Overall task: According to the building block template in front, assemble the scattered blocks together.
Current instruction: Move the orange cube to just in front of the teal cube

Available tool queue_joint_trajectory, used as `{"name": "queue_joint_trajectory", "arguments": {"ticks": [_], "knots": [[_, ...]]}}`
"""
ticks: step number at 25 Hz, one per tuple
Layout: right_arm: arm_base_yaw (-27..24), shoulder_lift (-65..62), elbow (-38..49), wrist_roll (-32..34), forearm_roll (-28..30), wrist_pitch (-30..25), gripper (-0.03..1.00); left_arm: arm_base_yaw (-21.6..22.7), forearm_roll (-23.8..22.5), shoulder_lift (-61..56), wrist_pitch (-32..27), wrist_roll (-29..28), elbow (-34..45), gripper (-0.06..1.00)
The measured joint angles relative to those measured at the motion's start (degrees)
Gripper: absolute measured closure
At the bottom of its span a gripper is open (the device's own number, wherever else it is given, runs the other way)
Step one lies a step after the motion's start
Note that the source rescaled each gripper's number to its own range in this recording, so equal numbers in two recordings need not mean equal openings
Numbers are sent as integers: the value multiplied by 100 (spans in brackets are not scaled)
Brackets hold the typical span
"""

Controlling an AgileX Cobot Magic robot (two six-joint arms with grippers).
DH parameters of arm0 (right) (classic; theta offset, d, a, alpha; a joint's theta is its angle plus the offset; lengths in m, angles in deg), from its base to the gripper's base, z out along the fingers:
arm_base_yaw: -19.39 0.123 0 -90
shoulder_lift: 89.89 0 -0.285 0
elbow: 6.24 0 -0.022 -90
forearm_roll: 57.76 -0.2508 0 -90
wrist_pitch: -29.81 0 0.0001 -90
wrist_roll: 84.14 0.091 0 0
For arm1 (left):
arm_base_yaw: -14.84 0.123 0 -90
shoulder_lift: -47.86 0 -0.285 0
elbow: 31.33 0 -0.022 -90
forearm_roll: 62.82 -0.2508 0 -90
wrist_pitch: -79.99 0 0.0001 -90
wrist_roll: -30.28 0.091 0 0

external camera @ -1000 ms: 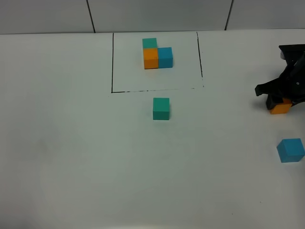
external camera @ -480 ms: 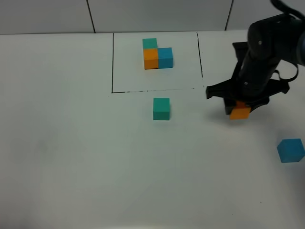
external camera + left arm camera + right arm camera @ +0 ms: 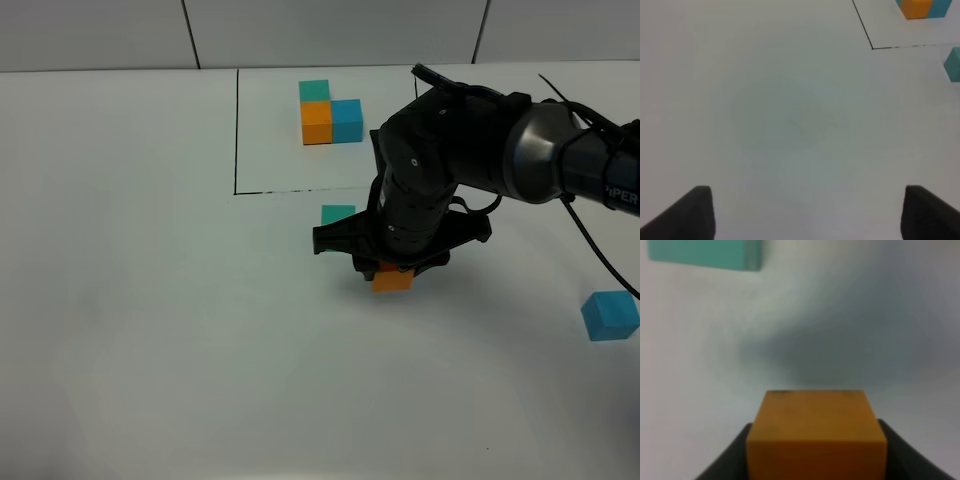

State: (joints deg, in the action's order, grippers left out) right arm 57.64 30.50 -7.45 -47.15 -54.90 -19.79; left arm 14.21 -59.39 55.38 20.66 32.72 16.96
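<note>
Out on the left, well to the left of the template (image 3: 330,112), the left end effector (image 3: 805,215) hangs over bare white desk (image 3: 150,300) with its two dark fingers spread wide and nothing between them. The template itself sits at the far edge of the desk inside its thin black outline (image 3: 236,130): teal at the back, orange in front of it, blue touching the orange one's right side. Just in front of the template, outside the outline's front line, lies the teal block (image 3: 338,214), its right and front parts hidden under the big black arm. In front of the template and a touch to the right, the right end effector (image 3: 390,272) is clamped on the orange block (image 3: 392,280), pointing straight down, near the teal block but apart from it; whether the orange one touches the desk, I can't tell. Far right of the template, near the desk's edge, the blue block (image 3: 610,315) sits alone.
</note>
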Motion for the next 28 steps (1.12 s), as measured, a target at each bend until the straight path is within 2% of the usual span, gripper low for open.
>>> {"name": "queue_joint_trajectory", "arguments": {"ticks": [6, 11, 19, 28], "knots": [[420, 175, -4, 399, 4, 355, 95, 0, 0, 0, 0, 0, 0, 24], [427, 400, -78, 527, -105, 747, 95, 0, 0, 0, 0, 0, 0, 24], [427, 825, -548, 477, 4, 690, 95, 0, 0, 0, 0, 0, 0, 24], [423, 1093, -565, 452, 69, 687, 95, 0, 0, 0, 0, 0, 0, 24]]}}
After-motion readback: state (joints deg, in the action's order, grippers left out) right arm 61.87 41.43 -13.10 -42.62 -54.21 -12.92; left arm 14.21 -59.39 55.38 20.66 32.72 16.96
